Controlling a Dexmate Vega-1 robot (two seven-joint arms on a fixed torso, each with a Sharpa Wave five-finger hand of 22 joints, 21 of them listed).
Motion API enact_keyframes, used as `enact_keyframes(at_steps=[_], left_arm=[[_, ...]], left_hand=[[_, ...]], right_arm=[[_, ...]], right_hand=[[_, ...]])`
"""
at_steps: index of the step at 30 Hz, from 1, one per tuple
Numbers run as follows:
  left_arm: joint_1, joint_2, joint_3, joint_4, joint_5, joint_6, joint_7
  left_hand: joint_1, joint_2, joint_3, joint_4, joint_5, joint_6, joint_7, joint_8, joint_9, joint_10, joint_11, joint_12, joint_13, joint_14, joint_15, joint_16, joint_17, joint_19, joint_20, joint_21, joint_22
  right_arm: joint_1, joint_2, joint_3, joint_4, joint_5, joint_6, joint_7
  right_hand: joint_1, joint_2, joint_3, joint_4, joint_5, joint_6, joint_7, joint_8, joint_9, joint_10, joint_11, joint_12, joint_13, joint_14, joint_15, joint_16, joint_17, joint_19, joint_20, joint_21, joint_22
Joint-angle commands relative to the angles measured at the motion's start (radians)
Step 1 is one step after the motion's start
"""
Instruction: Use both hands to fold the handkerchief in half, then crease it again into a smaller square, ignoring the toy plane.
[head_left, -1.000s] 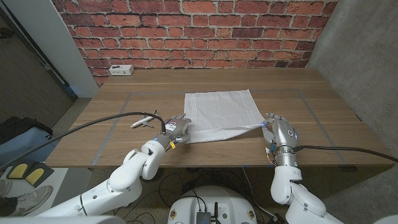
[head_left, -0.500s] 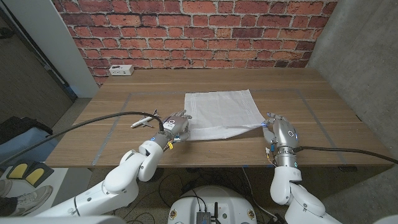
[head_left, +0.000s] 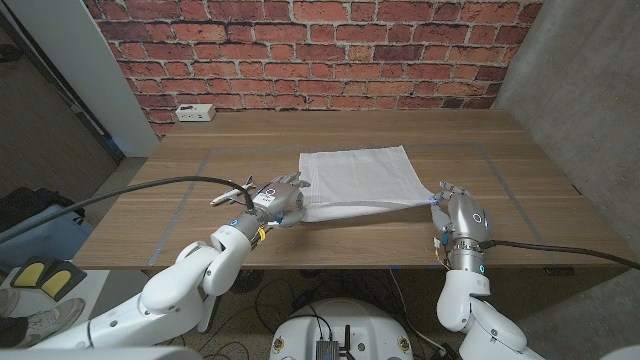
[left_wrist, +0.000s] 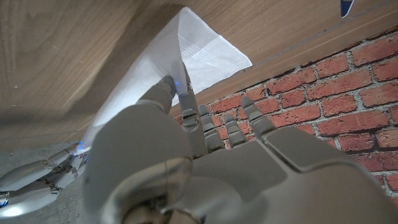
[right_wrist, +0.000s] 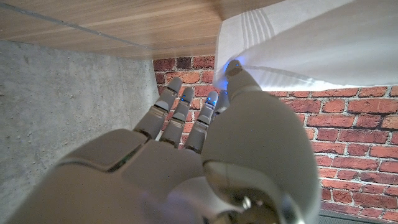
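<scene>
The handkerchief (head_left: 358, 178) lies in the middle of the table (head_left: 180, 150), with its far part flat on the wood and its near edge raised off the surface. The left hand (head_left: 274, 198) pinches the near left corner and the right hand (head_left: 458, 210) pinches the near right corner, so the edge hangs between them like a low, slightly sagging line. I think this is the start of the first fold: both corners are held at a similar height so that the near edge can be carried over to the far edge without the cloth turning crooked. In the left wrist view the cloth is caught between the thumb and a finger (left_wrist: 184, 93), and in the right wrist view the thumb tip (right_wrist: 236, 71) presses into the hem.

The toy plane (head_left: 232, 194) lies on the table just beside the left hand, on its outer side, and not on the cloth. It does not block the way forward, but the left forearm passes near it. A white socket box (head_left: 194, 112) stands at the far left edge, well apart.
</scene>
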Motion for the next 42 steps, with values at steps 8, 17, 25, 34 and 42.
enact_keyframes(at_steps=[8, 17, 25, 34, 42], left_arm=[[0.160, 0.112, -0.194, -0.084, -0.184, -0.138, 0.076], [0.268, 0.128, -0.353, -0.086, -0.318, -0.263, 0.097], [0.334, 0.084, -0.431, -0.094, -0.290, -0.292, 0.098], [0.361, 0.002, -0.472, -0.108, -0.192, -0.259, 0.088], [0.315, -0.043, -0.467, -0.095, -0.148, -0.240, 0.053]], left_hand=[[0.005, -0.019, -0.007, 0.000, 0.006, 0.040, -0.021, -0.002, -0.012, 0.009, -0.003, -0.003, 0.003, -0.003, -0.010, -0.005, 0.000, -0.002, -0.004, 0.000, -0.001], [0.013, -0.017, -0.005, -0.001, 0.012, 0.043, -0.005, -0.005, -0.015, 0.015, -0.002, -0.003, 0.003, -0.004, -0.009, -0.006, 0.000, -0.001, -0.004, 0.000, -0.001], [0.019, -0.019, -0.005, -0.001, 0.018, 0.049, -0.003, -0.004, -0.012, 0.021, -0.002, -0.003, 0.003, -0.003, -0.010, -0.005, -0.001, -0.001, -0.003, -0.001, -0.001], [0.022, -0.020, -0.006, 0.000, 0.023, 0.045, -0.004, -0.005, -0.008, 0.021, -0.003, -0.004, 0.002, 0.000, -0.009, -0.005, -0.001, 0.000, -0.002, -0.001, -0.001], [0.023, -0.020, -0.007, 0.002, 0.026, 0.043, -0.007, -0.008, -0.008, 0.023, -0.004, -0.005, 0.002, 0.003, -0.011, -0.004, -0.001, 0.001, -0.001, -0.002, -0.001]], right_arm=[[-0.042, 0.011, 0.064, -0.025, 0.045, 0.084, -0.047], [-0.046, 0.002, 0.079, -0.039, 0.028, 0.132, -0.060], [-0.016, -0.004, 0.073, -0.041, -0.001, 0.126, -0.033], [0.027, -0.006, 0.065, -0.027, -0.017, 0.134, -0.001], [0.081, -0.008, 0.052, -0.006, -0.024, 0.135, 0.041]], right_hand=[[-0.002, 0.005, 0.002, 0.008, 0.001, -0.004, -0.001, -0.002, 0.002, -0.005, 0.005, -0.008, 0.004, 0.000, -0.127, -0.004, 0.004, 0.000, 0.012, 0.003, 0.002], [-0.001, 0.005, 0.005, 0.008, 0.000, -0.002, -0.001, -0.003, 0.002, -0.003, 0.007, -0.007, 0.005, 0.003, -0.127, -0.008, 0.001, -0.002, 0.014, 0.003, 0.002], [-0.002, 0.004, 0.006, 0.007, 0.000, -0.001, 0.000, -0.004, 0.002, -0.001, 0.007, -0.007, 0.005, 0.002, -0.126, -0.010, 0.000, -0.002, 0.015, 0.003, 0.002], [-0.002, 0.004, 0.008, 0.007, -0.001, 0.001, 0.000, -0.006, 0.002, -0.001, 0.004, -0.008, 0.005, 0.003, -0.129, -0.012, -0.001, -0.003, 0.014, 0.002, 0.002], [-0.004, 0.004, 0.007, 0.008, -0.001, 0.002, 0.000, -0.007, 0.002, -0.002, 0.003, -0.009, 0.005, 0.002, -0.128, -0.012, 0.000, -0.004, 0.013, 0.001, 0.002]])
